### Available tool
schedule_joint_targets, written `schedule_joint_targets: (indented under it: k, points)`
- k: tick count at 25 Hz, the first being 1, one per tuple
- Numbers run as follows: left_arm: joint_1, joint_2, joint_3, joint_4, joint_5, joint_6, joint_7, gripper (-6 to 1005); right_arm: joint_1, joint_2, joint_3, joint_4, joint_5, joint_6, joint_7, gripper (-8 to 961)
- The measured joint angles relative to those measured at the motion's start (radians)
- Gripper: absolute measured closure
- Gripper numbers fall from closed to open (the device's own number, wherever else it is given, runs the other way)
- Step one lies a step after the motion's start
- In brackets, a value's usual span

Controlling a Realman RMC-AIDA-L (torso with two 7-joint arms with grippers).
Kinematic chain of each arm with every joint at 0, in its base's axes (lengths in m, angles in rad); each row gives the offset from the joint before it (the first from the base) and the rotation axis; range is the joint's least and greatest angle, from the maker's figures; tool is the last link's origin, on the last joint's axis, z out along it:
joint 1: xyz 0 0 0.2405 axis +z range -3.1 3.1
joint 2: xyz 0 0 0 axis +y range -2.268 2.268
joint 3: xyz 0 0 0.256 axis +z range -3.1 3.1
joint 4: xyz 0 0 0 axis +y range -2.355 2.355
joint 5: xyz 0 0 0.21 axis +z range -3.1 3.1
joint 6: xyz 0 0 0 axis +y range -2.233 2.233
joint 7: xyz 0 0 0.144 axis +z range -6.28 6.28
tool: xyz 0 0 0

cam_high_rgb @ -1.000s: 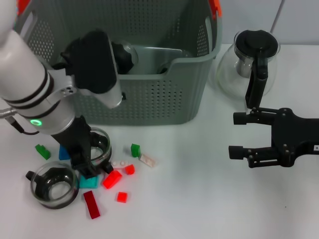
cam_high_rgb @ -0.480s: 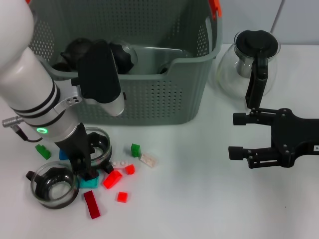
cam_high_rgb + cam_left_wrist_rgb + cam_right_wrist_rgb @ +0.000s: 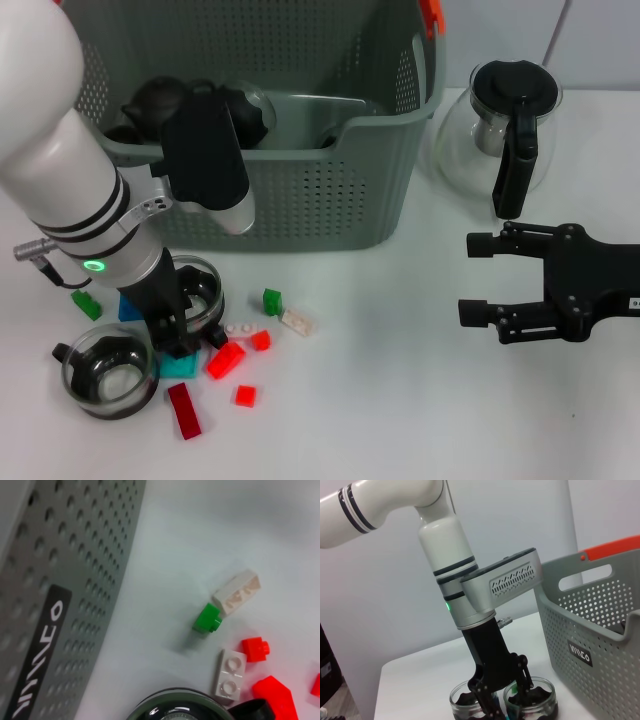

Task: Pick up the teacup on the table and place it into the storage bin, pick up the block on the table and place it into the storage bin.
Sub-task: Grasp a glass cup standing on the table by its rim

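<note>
Two glass teacups stand near the table's front left: one at the front, one closer to the storage bin. My left gripper reaches down between them, open, one finger over the nearer-bin teacup's rim. Loose blocks lie around it: a teal block, a red block, a green block and a white block. My right gripper hovers open at the right, holding nothing.
A glass coffee pot with a black lid stands right of the bin. Dark teapots and a clear container lie inside the bin. More blocks sit at the far left and the front.
My left arm has shifted slightly to the right, its gripper staying low between the two teacups. The right arm has barely moved.
</note>
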Motion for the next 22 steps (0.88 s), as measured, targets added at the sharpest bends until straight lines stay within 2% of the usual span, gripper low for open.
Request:
schedule_joint_targets:
  k: [3, 8, 19, 22]
  points:
    - [-0.005, 0.001, -0.003, 0.005, 0.000, 0.000, -0.013, 438, -0.001, 0.000, 0.000, 0.000, -0.005, 0.000, 0.000, 39]
    - [-0.016, 0.004, -0.001, 0.032, 0.001, 0.000, -0.025, 554, 0.001, 0.000, 0.000, 0.002, -0.011, -0.001, 0.000, 38]
    - [-0.018, 0.002, -0.009, 0.028, 0.015, 0.020, -0.034, 936, 0.001, 0.000, 0.002, 0.002, -0.011, -0.012, 0.000, 39]
    - [-0.016, 0.002, -0.023, -0.011, 0.004, 0.059, -0.029, 956, 0.000, 0.000, 0.004, 0.002, -0.011, -0.016, 0.000, 38]
